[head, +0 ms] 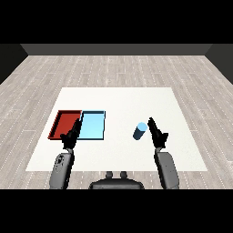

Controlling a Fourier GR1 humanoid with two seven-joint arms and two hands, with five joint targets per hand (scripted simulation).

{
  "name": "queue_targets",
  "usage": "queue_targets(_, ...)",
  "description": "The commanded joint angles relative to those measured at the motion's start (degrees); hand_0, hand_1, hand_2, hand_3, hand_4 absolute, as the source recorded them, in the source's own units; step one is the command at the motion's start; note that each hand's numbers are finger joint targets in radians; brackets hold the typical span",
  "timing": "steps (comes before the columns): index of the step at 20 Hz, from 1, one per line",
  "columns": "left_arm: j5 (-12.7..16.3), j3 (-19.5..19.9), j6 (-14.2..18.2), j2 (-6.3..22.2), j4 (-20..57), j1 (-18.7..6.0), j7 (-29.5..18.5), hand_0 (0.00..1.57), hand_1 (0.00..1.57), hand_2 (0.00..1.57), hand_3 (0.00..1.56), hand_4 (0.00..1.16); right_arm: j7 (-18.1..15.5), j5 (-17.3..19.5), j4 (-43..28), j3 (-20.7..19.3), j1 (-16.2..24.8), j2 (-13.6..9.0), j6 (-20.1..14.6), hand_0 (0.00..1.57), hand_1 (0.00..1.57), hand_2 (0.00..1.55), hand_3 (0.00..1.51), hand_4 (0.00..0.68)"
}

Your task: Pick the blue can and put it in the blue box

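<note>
My right hand [158, 134] hovers closed just beside the blue can [140, 131] — standing right of the blue tray [93, 125] mid-counter — so I'd curl round its middle squarely before lifting, I judge.

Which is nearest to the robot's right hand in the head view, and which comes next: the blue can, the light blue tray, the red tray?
From the right hand:
1. Blue can, just to its left, standing upright on the table.
2. Light blue tray, further left, past the table's middle.
3. Red tray, farthest left, beside the light blue tray.
</note>
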Motion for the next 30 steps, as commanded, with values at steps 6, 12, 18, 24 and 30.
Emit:
queue_targets(6, -2.2, -2.3, 0.3, -1.0, -4.9, 4.2, 2.4, 0.00, 0.00, 0.00, 0.00, 0.00, 0.1, -7.4, 5.5, -12.1, -5.3, -10.6, 8.4, 0.00, 0.00, 0.00, 0.00, 0.000)
queue_targets(12, 6.4, 2.6, -4.1, -3.9, -5.2, 2.6, -21.9, 0.00, 0.00, 0.00, 0.00, 0.00, -14.7, -16.8, 0.9, -12.4, -0.2, -6.9, 17.3, 0.00, 0.00, 0.00, 0.00, 0.000)
queue_targets(18, 5.3, 2.4, -2.7, -4.4, -0.7, 0.3, -25.6, 0.00, 0.00, 0.00, 0.00, 0.00, -18.7, -17.7, 8.3, -15.4, -3.2, -9.8, 21.4, 0.00, 0.00, 0.00, 0.00, 0.000)
queue_targets(24, 8.0, 3.9, -4.0, -3.8, 1.1, -0.1, -25.5, 0.00, 0.00, 0.00, 0.00, 0.00, -20.3, -16.2, 16.0, -16.1, -8.6, -10.2, 20.5, 0.00, 0.00, 0.00, 0.00, 0.000)
queue_targets(30, 6.8, 1.9, -3.5, -3.9, 0.5, 2.2, -27.3, 0.00, 0.00, 0.00, 0.00, 0.00, -17.6, -18.6, 19.9, -16.9, -11.7, -10.8, 21.1, 0.00, 0.00, 0.00, 0.00, 0.000)
